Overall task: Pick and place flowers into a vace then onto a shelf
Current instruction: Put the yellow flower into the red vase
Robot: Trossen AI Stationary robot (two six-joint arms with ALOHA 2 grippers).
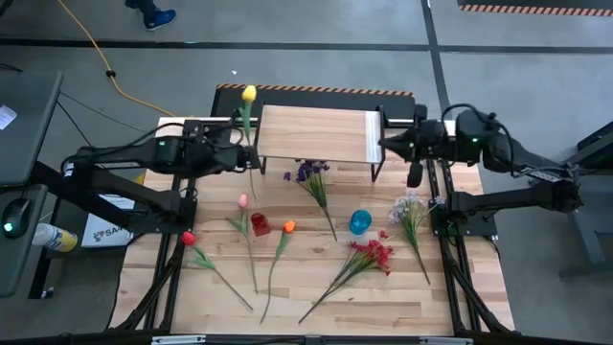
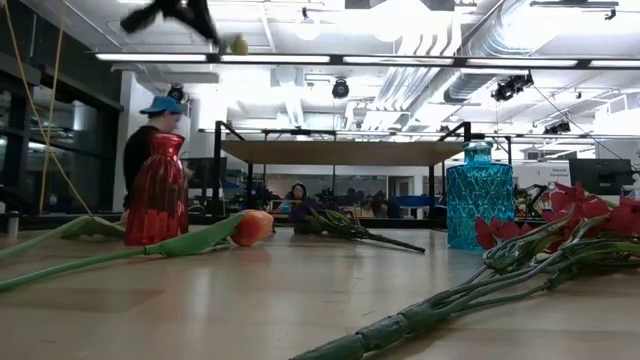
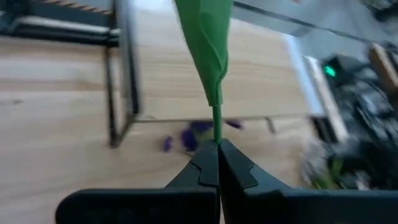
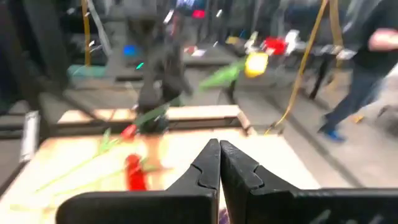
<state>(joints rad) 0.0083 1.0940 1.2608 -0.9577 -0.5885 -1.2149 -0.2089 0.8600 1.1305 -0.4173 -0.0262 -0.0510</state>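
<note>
Left gripper (image 3: 218, 163) pinching yellow tulip (image 1: 249, 94) stem, high by shelf (image 1: 316, 134). Lower stem-first into red vase (image 1: 260, 224). Right gripper (image 4: 219, 163) pressed together, empty.

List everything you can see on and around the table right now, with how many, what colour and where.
yellow tulip: one, held up by the stem at the shelf's left end
shelf: one, light wood, table's far middle
purple spray: one, before the shelf
red vase: one, centre-left
blue vase: one, centre-right
pink tulip, orange tulip, red tulip: one each, lying left
red spray: one, front right
white spray: one, right
left gripper: jaws shut on the stem
right gripper: jaws shut, empty, at the shelf's right end
</note>
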